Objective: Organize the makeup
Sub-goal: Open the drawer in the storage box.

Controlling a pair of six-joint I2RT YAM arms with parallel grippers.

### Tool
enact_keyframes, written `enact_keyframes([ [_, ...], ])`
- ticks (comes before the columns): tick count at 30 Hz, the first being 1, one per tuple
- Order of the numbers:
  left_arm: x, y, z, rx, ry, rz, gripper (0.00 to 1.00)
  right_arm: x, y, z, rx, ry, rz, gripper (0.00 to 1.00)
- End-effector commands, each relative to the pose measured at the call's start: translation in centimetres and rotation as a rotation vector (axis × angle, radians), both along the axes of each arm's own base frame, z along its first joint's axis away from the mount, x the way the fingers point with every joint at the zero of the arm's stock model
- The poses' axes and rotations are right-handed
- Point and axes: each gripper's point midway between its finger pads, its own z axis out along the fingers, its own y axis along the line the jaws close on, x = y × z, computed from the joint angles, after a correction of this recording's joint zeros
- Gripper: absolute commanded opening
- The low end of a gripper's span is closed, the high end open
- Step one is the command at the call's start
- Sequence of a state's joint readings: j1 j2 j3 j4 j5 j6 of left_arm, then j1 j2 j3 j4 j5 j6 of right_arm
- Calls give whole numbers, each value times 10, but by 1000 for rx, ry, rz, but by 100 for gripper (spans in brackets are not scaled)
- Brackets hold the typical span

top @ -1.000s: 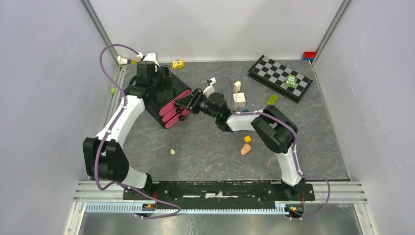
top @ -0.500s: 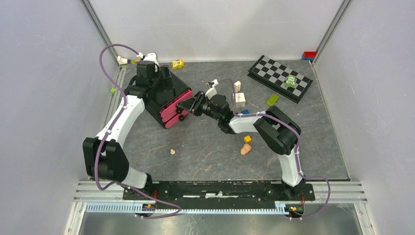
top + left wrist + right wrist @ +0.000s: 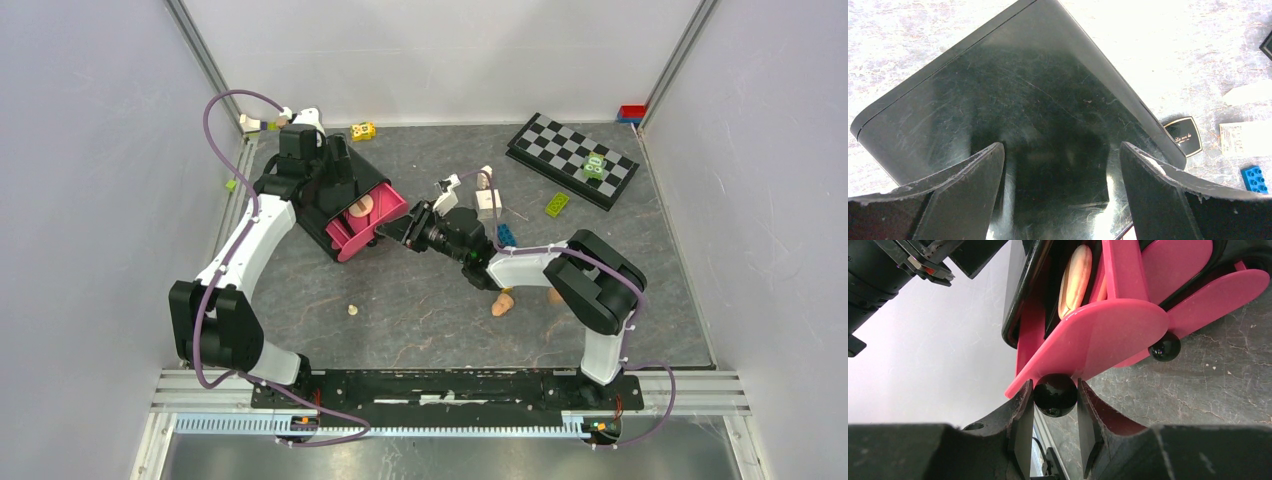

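One pink drawer (image 3: 375, 215) of the black case (image 3: 1013, 100) stands out, and the right jaws are closed on its black knob (image 3: 1055, 395). The left jaws are spread wide over the case top and grip nothing. The step in hand looks like opening storage. Next, the knob must be let go and loose makeup fetched. A round peach puff (image 3: 1075, 272) lies in the drawer. A peach sponge (image 3: 503, 304) and a black compact (image 3: 1184, 136) lie on the desk (image 3: 420, 310).
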State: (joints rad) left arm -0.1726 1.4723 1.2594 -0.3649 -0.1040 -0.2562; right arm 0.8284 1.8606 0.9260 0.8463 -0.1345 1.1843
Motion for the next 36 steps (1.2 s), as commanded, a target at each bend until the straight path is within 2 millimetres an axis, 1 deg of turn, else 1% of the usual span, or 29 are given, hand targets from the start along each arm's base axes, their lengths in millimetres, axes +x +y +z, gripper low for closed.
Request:
enact_keyframes([
  [1,-25,3,-43,45,182,-18,92,0,1,10,2,-40,0,31],
  [3,-25,5,-44,49,183,-15,92,-1,-1,9,-1,-37,-2,30],
  [6,-25,4,-44,47,185,-17,92,-1,-7,9,-11,-43,-21,21],
  [8,-25,3,-44,46,186,-18,92,-3,-10,10,-16,-49,-26,18],
  [12,-25,3,-44,45,185,-19,92,-6,-12,8,-22,-41,-25,16],
  [17,-25,3,-45,45,187,-19,92,-8,-18,3,-27,-26,-40,17],
  [19,-25,3,-44,44,184,-19,92,-10,-19,-2,-38,-17,-40,20],
  [22,-25,3,-44,45,185,-19,92,-11,-19,-10,-67,-3,-35,38],
  [24,-25,3,-44,47,186,-20,92,-11,-21,-12,-81,0,-32,46],
  [28,-25,5,-42,52,182,-14,92,-10,-28,-10,-127,-23,-37,55],
  [30,-25,5,-41,54,179,-14,92,-6,-38,-8,-183,-53,-51,57],
  [32,-25,5,-39,54,178,-13,92,-3,-52,-8,-251,-79,-72,59],
  [34,-26,5,-36,51,172,-13,92,-1,-70,-4,-331,-120,-88,60],
  [36,-27,5,-32,47,163,-16,92,-2,-95,-10,-463,-133,-111,60],
])
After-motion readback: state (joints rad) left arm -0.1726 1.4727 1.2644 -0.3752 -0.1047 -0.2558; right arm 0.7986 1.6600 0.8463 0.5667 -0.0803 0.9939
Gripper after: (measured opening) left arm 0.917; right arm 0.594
